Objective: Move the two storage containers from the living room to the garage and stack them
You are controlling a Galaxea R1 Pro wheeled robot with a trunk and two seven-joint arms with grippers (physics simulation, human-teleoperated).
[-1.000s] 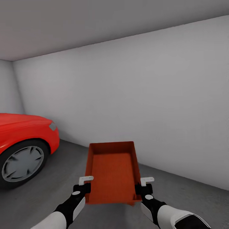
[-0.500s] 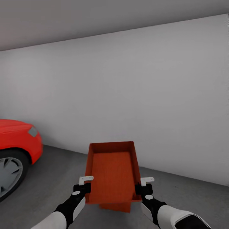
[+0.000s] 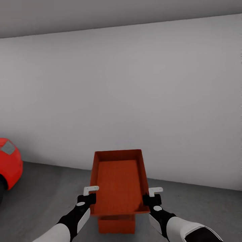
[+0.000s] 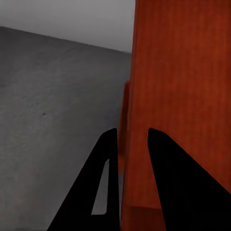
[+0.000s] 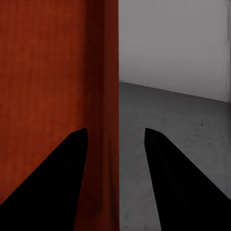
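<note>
Two orange-red storage containers show in the head view. The held container (image 3: 119,181) sits up in the air between the two grippers. The left gripper (image 3: 90,191) pinches its left wall near the end closest to the robot, and the right gripper (image 3: 154,192) pinches the right wall straight across from it. In the left wrist view the two black fingers (image 4: 108,159) sit on either side of the thin orange wall, closed on it. In the right wrist view the wall runs down between the fingers (image 5: 77,149) too, though there is some gap on the outer side, so that grip looks looser (I would still call it holding).

The other container (image 3: 117,224) rests on the dark grey floor (image 3: 50,188), right under the near end of the held one and just ahead of both grippers. A bit of the red car (image 3: 8,161) peeks in far out to the left of the left gripper, and a plain grey wall (image 3: 134,101) stands ahead.

So both boxes are in the garage, and one is down already. What is left, I think, is to line the held box over the low one, bring it down and let go.
</note>
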